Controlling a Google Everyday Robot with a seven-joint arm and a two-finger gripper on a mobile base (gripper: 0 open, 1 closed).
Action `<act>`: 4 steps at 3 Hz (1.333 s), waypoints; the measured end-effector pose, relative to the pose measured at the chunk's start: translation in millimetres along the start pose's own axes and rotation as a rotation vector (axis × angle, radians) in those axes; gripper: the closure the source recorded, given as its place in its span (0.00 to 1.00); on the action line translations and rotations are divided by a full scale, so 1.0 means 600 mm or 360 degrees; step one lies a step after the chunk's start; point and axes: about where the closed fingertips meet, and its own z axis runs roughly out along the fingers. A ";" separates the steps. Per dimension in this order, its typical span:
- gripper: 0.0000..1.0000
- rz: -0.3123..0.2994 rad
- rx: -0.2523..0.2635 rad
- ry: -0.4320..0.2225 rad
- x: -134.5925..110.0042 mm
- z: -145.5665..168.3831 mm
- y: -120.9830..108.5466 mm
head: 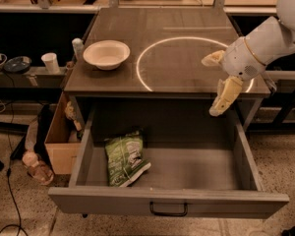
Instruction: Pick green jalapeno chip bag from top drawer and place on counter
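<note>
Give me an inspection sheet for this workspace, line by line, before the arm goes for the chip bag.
Surface: counter, dark, with a glowing white circle; white bowl left of the circle.
Job's things: green jalapeno chip bag lying at the left of the open top drawer.
Clutter: cardboard box on the floor left of the drawer; paper cup on a side shelf.
Claw: open, empty, above the drawer's right rear corner.
Cables: dark cable on the floor, far left.
Surroundings: speckled floor.
</note>
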 end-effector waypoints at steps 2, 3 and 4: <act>0.00 0.0026 0.0023 0.0133 0.006 0.006 0.069; 0.00 0.0069 0.0034 0.0139 0.011 0.010 0.114; 0.00 0.0076 0.0126 0.0182 0.015 0.013 0.158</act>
